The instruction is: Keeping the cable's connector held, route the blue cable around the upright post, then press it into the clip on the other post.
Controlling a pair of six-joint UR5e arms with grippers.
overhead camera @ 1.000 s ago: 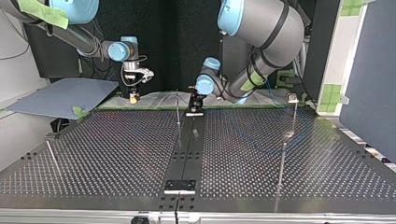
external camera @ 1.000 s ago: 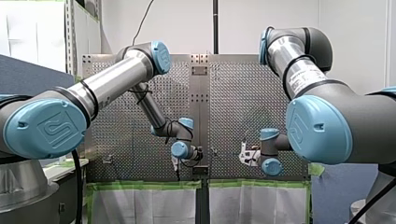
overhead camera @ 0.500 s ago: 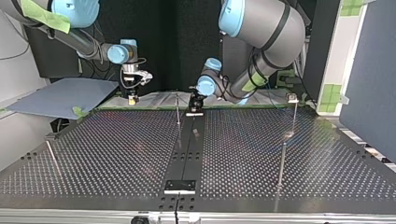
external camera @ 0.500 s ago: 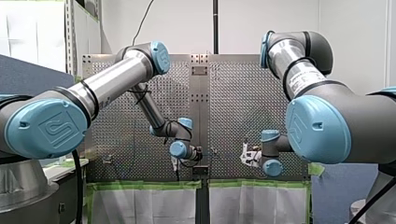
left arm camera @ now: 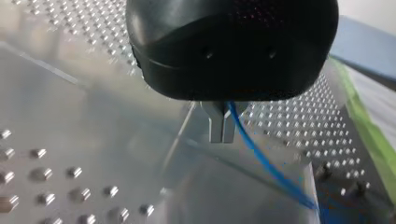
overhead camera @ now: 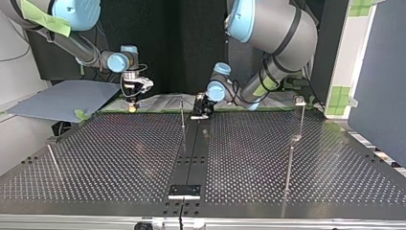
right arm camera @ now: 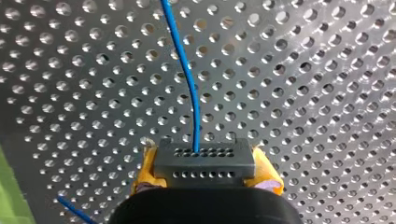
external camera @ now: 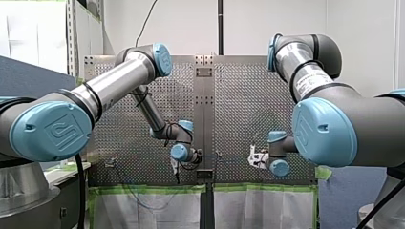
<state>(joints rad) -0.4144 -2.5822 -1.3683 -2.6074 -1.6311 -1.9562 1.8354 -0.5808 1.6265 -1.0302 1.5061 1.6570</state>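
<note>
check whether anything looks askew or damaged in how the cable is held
Nothing stands out. The connector sits square between the right jaws' yellow pads, the blue cable leaves it without kinks, and the left jaws are closed on the cable.

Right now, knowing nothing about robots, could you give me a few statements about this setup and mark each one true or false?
1. My right gripper holds a dark connector between yellow pads. True.
2. The cable leaving that connector is red. False: it is a blue cable.
3. My left gripper has its metal fingers spread wide apart. False: they are close together, with the blue cable running right beside them.
4. A thin upright post stands on the perforated table. True.
</note>
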